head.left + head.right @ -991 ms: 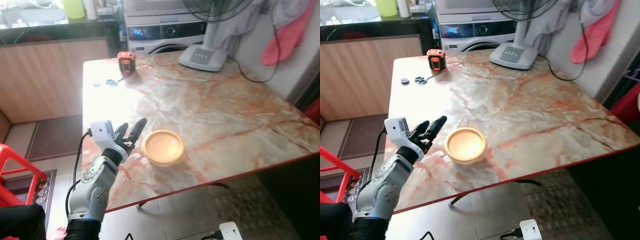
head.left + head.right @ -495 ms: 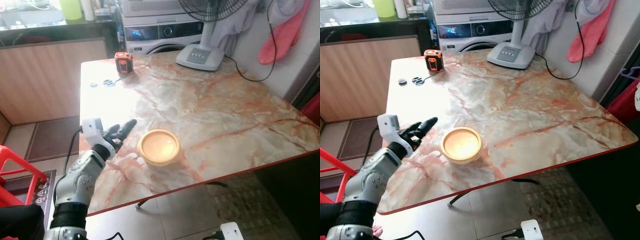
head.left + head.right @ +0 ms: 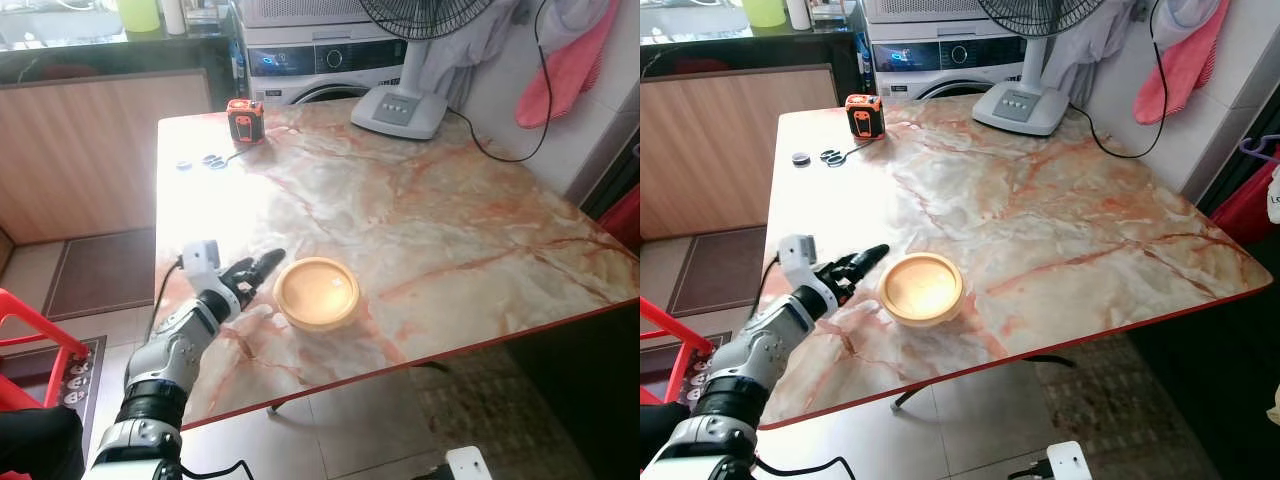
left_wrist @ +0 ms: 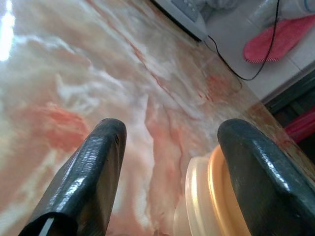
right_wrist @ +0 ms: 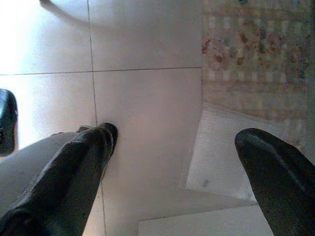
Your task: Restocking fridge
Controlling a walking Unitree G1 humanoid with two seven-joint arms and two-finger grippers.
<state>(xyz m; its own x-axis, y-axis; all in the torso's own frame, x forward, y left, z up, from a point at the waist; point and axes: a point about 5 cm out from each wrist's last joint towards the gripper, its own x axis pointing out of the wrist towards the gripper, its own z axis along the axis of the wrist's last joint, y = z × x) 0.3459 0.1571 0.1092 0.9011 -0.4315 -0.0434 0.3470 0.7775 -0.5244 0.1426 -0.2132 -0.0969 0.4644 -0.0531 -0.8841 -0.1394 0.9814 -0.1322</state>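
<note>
**A:** What could go wrong here?

**B:** The left tool (image 3: pixel 262 270) is at the near-left rim of the yellow bowl (image 3: pixel 317 293), its two black fingers spread apart. In the left wrist view one finger (image 4: pixel 256 167) is in front of the bowl's stacked rim while the other (image 4: pixel 91 172) sits out over bare marble. I judge that closing from this pose would pinch only air, short of the bowl.

**A:** And if it slides?

**B:** The table (image 3: pixel 450 220) is glossy marble, so little would hold the bowl back. The bowl stands near the table's front edge with tiled floor below, so a hard nudge toward that edge could tip it off. A shallow grip might also let it swing and drop once lifted.

**A:** The other arm?

**B:** The right tool (image 5: pixel 172 162) hangs idle over the floor, fingers wide apart, with a patterned mat beyond it.

**A:** What else is around the bowl?

**B:** Far across the table from the bowl stands a fan base (image 3: pixel 405 110); its cable trails off toward the wall. At the far-left corner, well apart from the bowl, is an orange tape measure (image 3: pixel 245 120) beside some small dark discs (image 3: pixel 200 162). Behind the table is a washing machine (image 3: pixel 320 65), and a red stool (image 3: pixel 30 345) sits on the floor left of the bowl.
</note>
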